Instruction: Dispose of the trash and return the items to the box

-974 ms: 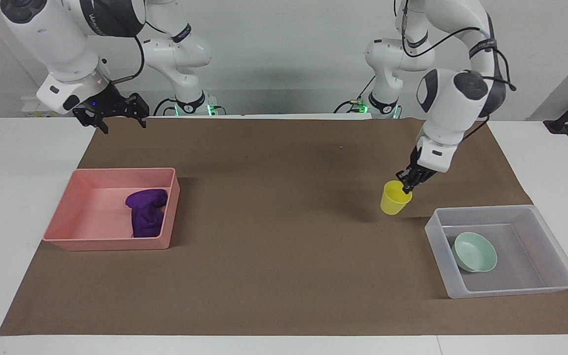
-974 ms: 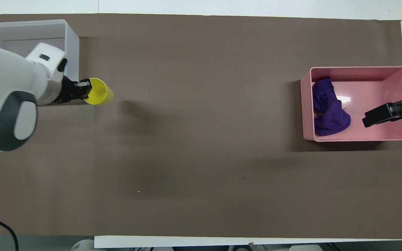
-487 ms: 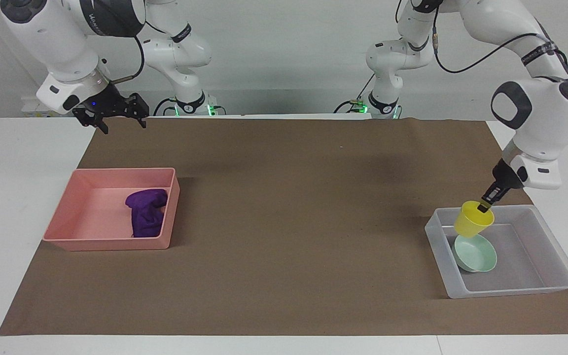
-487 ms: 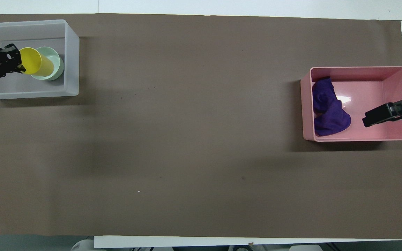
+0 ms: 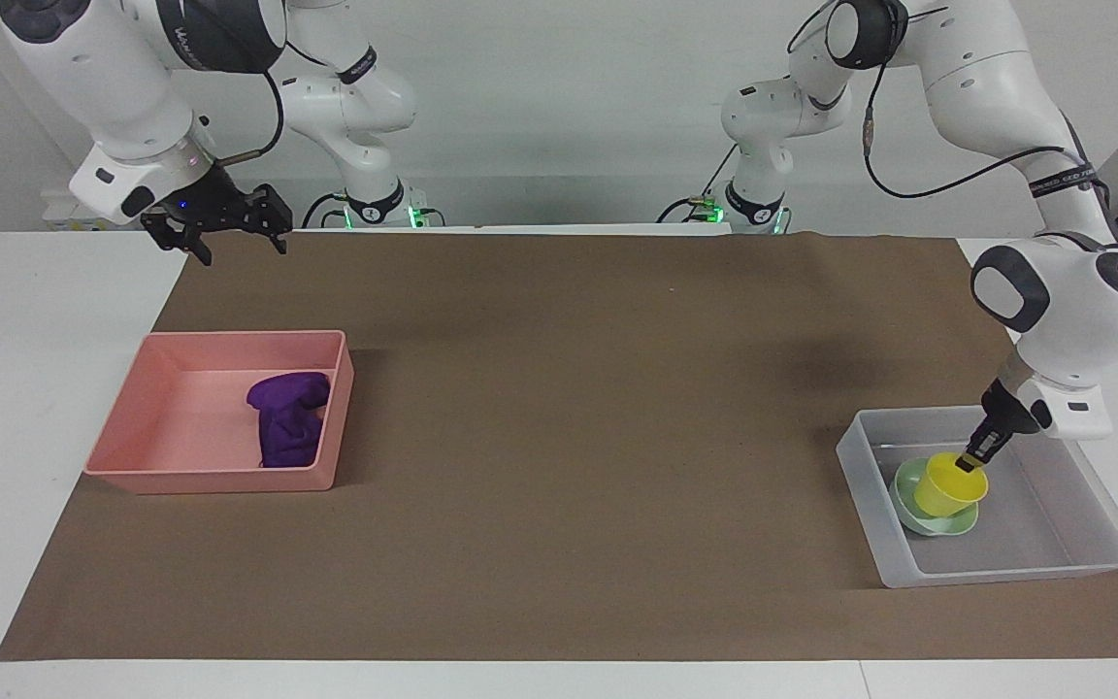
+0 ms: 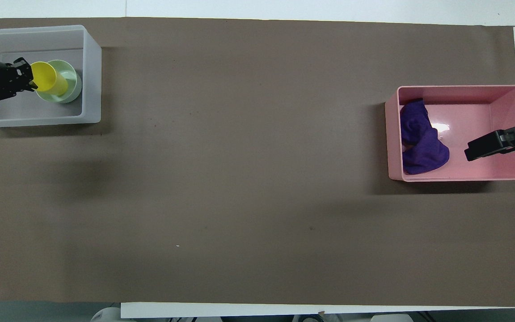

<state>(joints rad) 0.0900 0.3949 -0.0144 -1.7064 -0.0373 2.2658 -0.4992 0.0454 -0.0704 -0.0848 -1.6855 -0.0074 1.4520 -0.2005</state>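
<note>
Left gripper (image 5: 969, 463) is down inside the clear box (image 5: 858, 460) at the left arm's end of the table, fingers pinched on the rim of the yellow cup (image 5: 947, 485), gripping the part of the rim nearest that end of the table. In the overhead view the same gripper (image 6: 28, 80) sits at the cup's (image 6: 49, 80) edge, with the cup's body tilted away from the fingers and lying over the green bowl (image 6: 72, 85). The cup sits in the bowl (image 5: 918, 513), mouth up and leaning slightly; can't tell from these views whether its base is resting fully on the bowl or carried by the grip. The bowl rests on the box floor, close to the wall that faces the table's middle, and the box (image 6: 91, 67) itself sits on the brown mat (image 5: 559, 437). At the right arm's end, the purple cloth (image 5: 287, 417) lies crumpled in the pink bin (image 5: 219, 481), against the bin wall that faces the table's middle; overhead shows the cloth (image 6: 420, 143) in that same part of the bin (image 6: 391, 134). Right gripper (image 5: 221, 221) waits up in the air high over the pink bin, well apart from the cloth, fingers spread wide and holding nothing. In the overhead view only one dark finger (image 6: 494, 145) shows, overlapping the pink bin.
</note>
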